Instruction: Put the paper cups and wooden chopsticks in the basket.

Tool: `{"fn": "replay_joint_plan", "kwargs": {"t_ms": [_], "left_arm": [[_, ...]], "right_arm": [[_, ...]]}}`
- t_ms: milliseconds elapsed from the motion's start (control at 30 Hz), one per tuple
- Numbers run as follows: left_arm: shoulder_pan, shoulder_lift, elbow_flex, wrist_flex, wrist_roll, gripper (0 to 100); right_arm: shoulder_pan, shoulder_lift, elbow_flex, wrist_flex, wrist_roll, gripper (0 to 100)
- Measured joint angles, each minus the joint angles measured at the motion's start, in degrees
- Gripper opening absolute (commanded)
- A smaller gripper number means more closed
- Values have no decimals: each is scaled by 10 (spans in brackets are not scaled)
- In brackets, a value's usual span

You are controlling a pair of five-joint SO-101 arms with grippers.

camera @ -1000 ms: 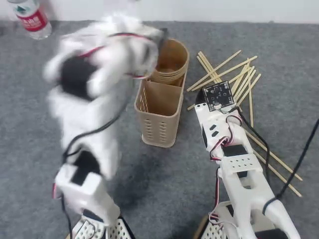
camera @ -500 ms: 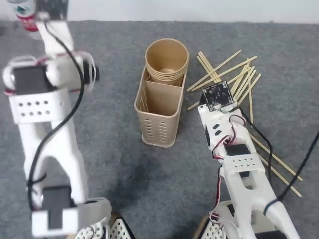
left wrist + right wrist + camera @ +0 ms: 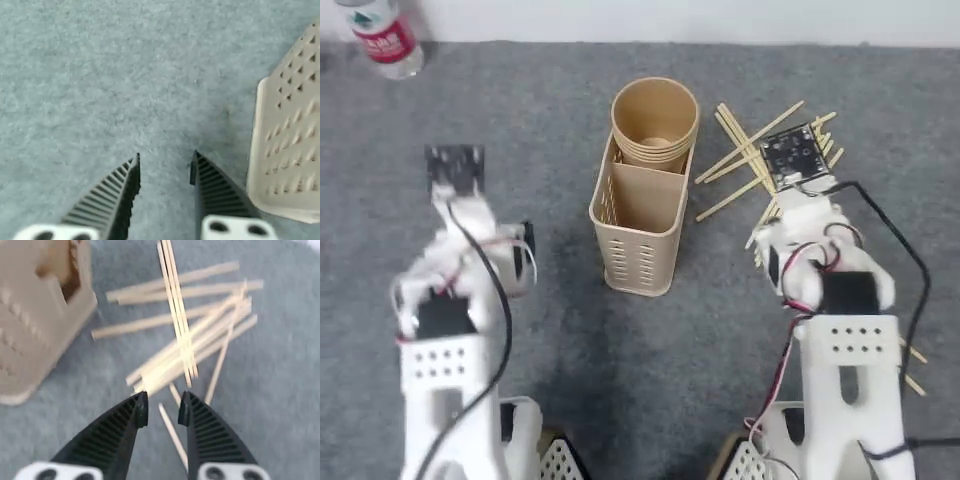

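The paper cups (image 3: 655, 120) are stacked in the far compartment of the basket (image 3: 638, 255); the wooden chopsticks (image 3: 180, 342) are scattered just beside it on the worktop (image 3: 560, 340), the right pincer (image 3: 162, 405) held slightly parted above them, likely for pickup; the left pincer (image 3: 165, 165) is open, empty

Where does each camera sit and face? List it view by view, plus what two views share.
High view: fixed above, looking down on the beige slotted plastic basket, brown paper cups, pale wooden chopsticks; white left arm and right arm show.
Left wrist view: on the left arm, facing down at grey mat; its black pincer shows.
Right wrist view: on the right arm, facing the chopsticks; its pincer shows.
Both wrist views share the basket.
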Motion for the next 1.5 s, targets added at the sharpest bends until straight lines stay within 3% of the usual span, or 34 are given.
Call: {"fn": "replay_joint_plan", "kwargs": {"t_ms": [267, 400, 533, 633, 767, 1167, 1333, 1500], "left_arm": [[-2, -130, 156, -69, 18, 177], [-2, -164, 215, -117, 20, 177], [-2, -190, 265, -161, 20, 177], [-2, -206, 273, -172, 20, 177], [-2, -215, 286, -177, 20, 176], [-2, -216, 287, -178, 20, 176], [-2, -216, 287, -178, 20, 175], [-2, -216, 287, -178, 20, 175]], "right_arm": [[124, 103, -23, 64, 52, 112], [219, 193, -72, 75, 130, 113], [287, 278, -102, 81, 259, 113], [291, 323, -103, 78, 326, 153], [291, 366, -104, 33, 340, 236], [275, 521, -107, -46, 430, 158], [277, 562, -128, -88, 441, 0], [278, 572, -148, -98, 455, 9]]}}
